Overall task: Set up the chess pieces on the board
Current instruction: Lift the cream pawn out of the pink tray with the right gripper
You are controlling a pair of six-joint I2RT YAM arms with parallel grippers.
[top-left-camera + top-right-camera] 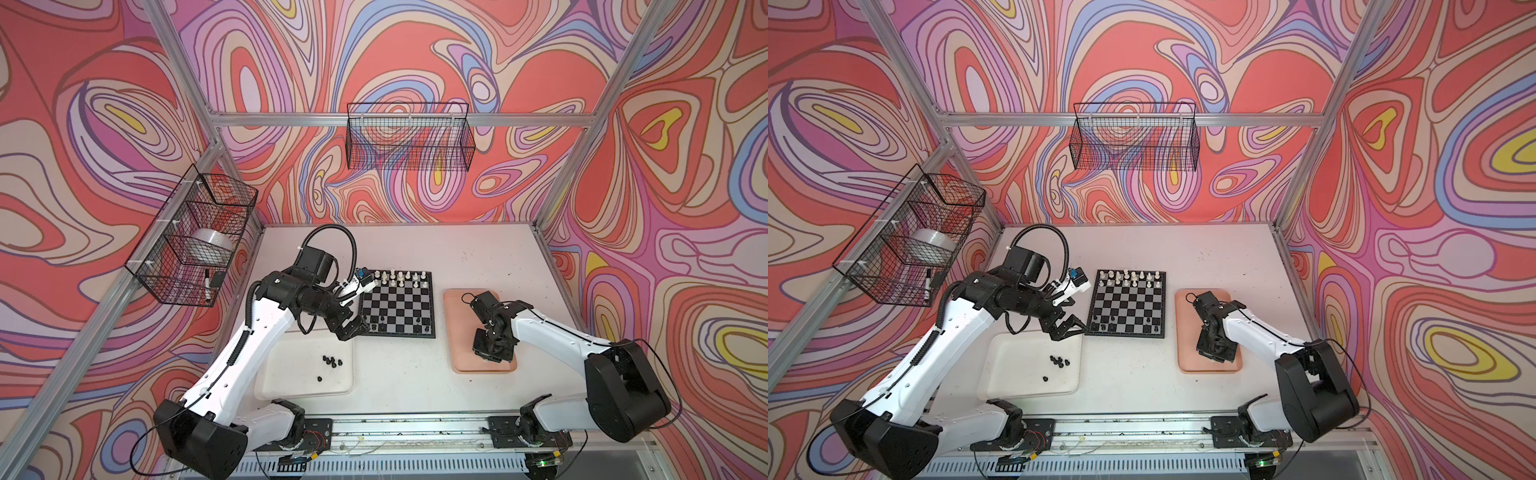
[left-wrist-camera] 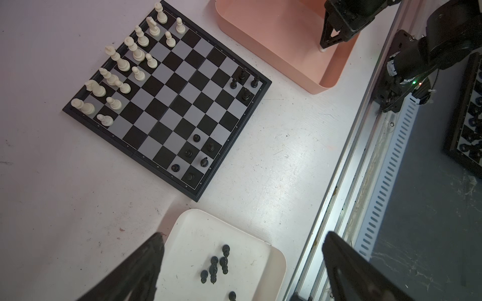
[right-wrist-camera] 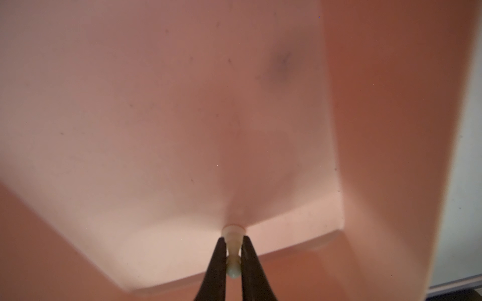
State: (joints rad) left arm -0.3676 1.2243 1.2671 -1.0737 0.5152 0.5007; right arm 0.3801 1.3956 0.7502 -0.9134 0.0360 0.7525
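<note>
Right gripper point(image 3: 233, 250): black fingers pressed together on a white pawn point(image 3: 233, 241), clamped at the narrow waist. The head sits between the pads and the base pokes out past the tips. The gripper points down into the pink tray point(image 1: 456, 328). The pawn's base is at the tray floor; whether it touches cannot be told.

Left gripper point(image 1: 352, 329): fingers spread wide, nothing between them. It hangs over the far corner of the white tray point(image 1: 286, 380), just beside the board's near left corner.

Board point(image 1: 432, 305): flat on the counter point(image 1: 478, 257), between the two trays and apart from both.

White pieces point(image 1: 399, 277): upright in the two rows along the far edge in both top views.

Black pieces point(image 2: 198, 153): some stand on the near rows in two groups, one at each near corner. More black pieces point(image 1: 331, 360) lie in a small heap in the white tray, with a single one a little apart from it toward the near side.
</note>
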